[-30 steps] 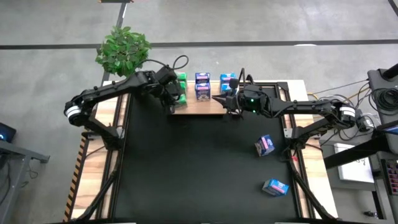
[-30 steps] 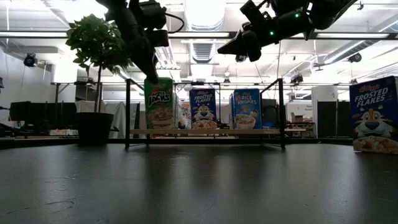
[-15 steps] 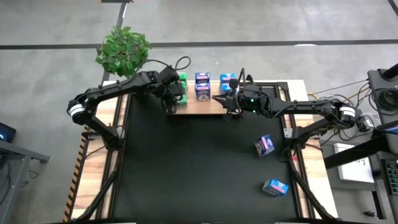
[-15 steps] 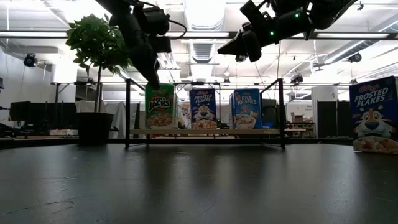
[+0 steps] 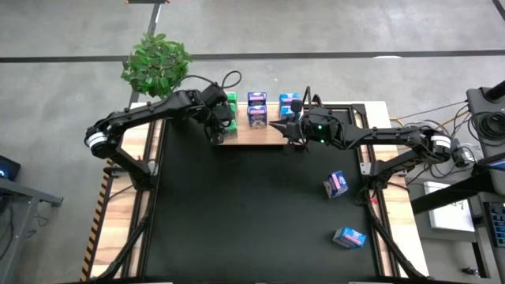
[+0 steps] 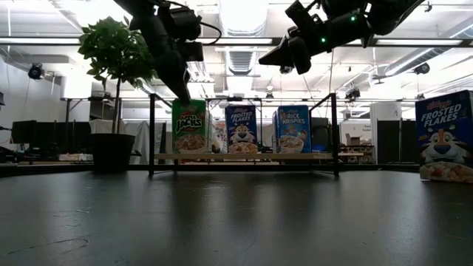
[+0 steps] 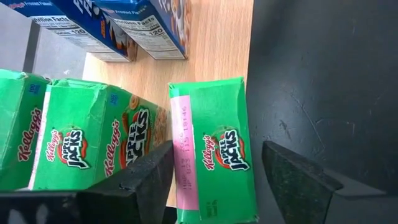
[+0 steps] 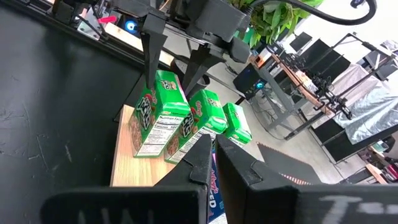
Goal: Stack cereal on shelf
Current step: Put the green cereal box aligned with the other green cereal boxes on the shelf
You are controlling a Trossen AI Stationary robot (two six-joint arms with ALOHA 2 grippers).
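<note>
A green cereal carton stands upright on the near left end of the light wood shelf. Two more green cartons stand behind it, and blue ones further right on the shelf. My left gripper hangs open just above the front green carton, slanting down, with one finger on either side of its top. My right gripper hovers shut and level over the right part of the shelf, holding nothing. Two blue-and-pink cartons lie on the black table at the right.
A potted plant stands off the table's far left corner. Thin black uprights close off the shelf's ends. In the low view one blue carton looms large at the right. The black tabletop lies in front of the shelf.
The front green carton has come down a little onto the shelf board and stands straight now, where it was slightly higher and tilted. My left gripper has stayed above it. My right arm has kept still.
</note>
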